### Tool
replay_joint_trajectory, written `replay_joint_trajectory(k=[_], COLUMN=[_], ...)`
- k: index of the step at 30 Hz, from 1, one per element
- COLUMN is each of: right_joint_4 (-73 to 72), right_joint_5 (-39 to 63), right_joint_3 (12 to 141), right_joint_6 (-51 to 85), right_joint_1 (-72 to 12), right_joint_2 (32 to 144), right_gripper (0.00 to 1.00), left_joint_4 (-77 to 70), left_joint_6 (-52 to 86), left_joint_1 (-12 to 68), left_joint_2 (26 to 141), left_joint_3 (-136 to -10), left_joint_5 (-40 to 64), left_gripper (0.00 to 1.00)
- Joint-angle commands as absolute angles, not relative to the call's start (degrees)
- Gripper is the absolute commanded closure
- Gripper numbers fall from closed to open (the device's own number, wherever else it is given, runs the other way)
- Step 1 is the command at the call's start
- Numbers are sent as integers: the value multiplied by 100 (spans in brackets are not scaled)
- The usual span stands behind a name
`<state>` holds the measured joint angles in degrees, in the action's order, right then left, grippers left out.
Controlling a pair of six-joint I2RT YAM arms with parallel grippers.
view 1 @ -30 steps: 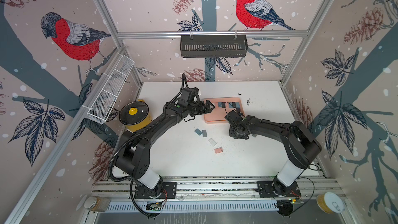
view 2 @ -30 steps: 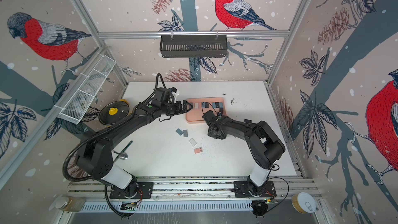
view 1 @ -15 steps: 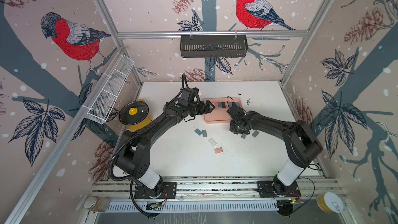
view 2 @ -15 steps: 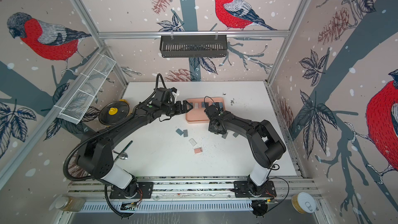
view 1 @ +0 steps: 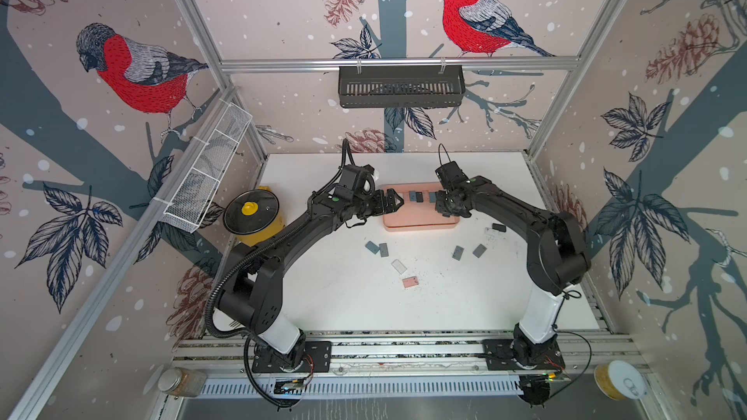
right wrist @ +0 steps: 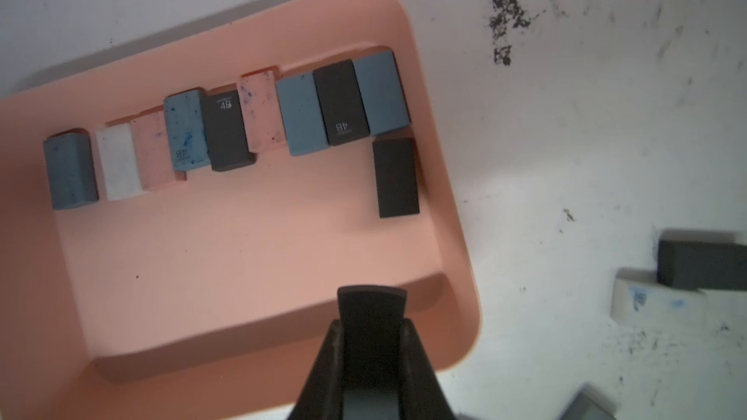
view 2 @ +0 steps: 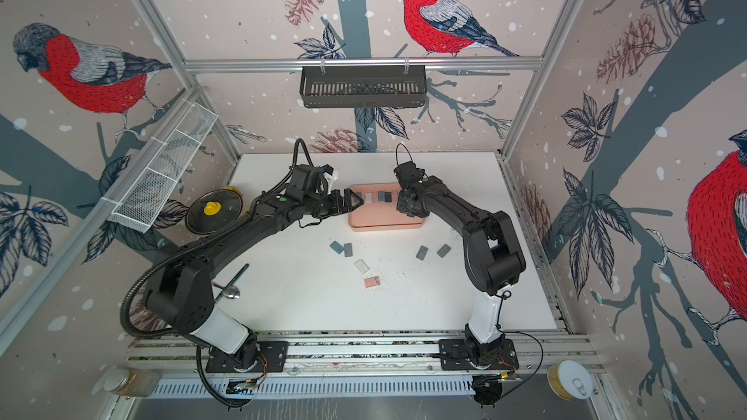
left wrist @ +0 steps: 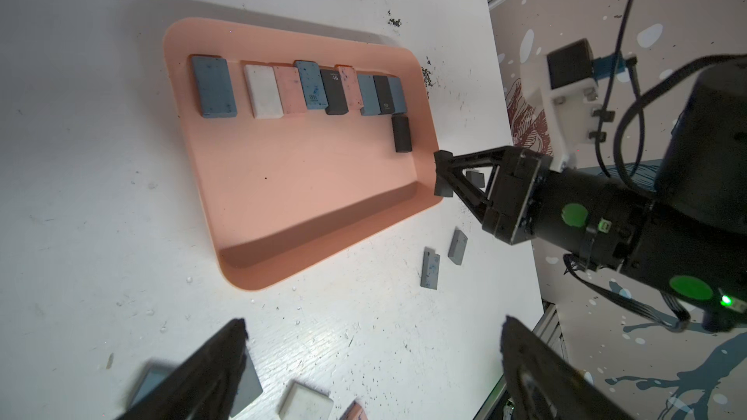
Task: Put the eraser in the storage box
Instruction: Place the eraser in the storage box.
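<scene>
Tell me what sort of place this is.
Probably a robot test cell: a left arm and right arm bolted to a metal rail, a white table boxed in by aluminium framing and bird-print wall panels, and loose erasers near a pink storage box.

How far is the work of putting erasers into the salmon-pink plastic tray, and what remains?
Done: ten erasers lie in the shallow salmon-pink plastic tray. In hand: the right gripper is shut on what looks like a dark grey eraser, over the tray's edge; the left gripper is open and empty. Left: release it, then about eight erasers loose on the white table.
</scene>
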<state>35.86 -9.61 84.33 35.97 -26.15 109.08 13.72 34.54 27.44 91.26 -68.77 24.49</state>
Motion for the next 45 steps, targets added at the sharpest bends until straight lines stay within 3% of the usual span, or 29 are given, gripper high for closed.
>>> replay_joint_trajectory(k=[1, 12, 33, 45], right_joint_4=[3694, 3818, 3758, 3902], right_joint_5=[-943, -732, -811, -1046], right_joint_3=[8883, 9738, 9917, 10063], right_joint_6=[3253, 2971, 2824, 2712], right_joint_1=[-2502, -2351, -2376, -2388], right_joint_2=[11258, 12353, 12775, 12867], right_gripper=[81, 79, 75, 66], left_joint_4=[1116, 1117, 1115, 1114], left_joint_6=[3482, 3496, 3515, 3528], left_joint_1=[2729, 2684, 2607, 2569], left_joint_2=[9158, 9261, 9332, 9334], left_joint_3=[-6855, -6874, -6890, -6886], left_joint_5=[2648, 2707, 2758, 2788], left_gripper=[3, 3, 3, 3])
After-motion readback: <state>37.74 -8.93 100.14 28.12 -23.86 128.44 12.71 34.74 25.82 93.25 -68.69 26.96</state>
